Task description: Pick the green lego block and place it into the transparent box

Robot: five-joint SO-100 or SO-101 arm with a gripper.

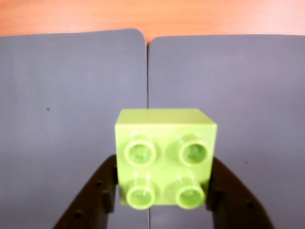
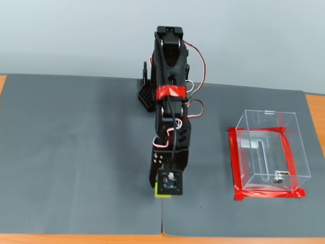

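One box (image 2: 268, 152) stands on the mat (image 2: 76, 152) in the fixed view, well to the right of my arm (image 2: 171, 101). It is clear-walled, with red tape (image 2: 234, 162) round its base. Through the walls I see only a slot and a small metal fitting in its bottom; the block is not in it.

My wrist view shows what the fixed one cannot: the green block (image 1: 165, 160) sits studs-up between my two dark fingers (image 1: 95, 195), one finger against each side. My jaws are closed on the block. Behind it run two grey mats with a thin seam (image 1: 147, 71) between them, and a strip of orange table (image 1: 152, 16) beyond their far edge. The box is out of this view.

From the fixed camera the block (image 2: 161, 193) is only a sliver of lime green peeking out under my wrist camera (image 2: 170, 182), near the mat's front edge and left of the box, well apart from it. My gripper (image 2: 163, 192) is hidden there beneath that camera. My arm reaches forward from its base (image 2: 147, 96) at the back of the mat and folds downward, with red tape round its upper link.
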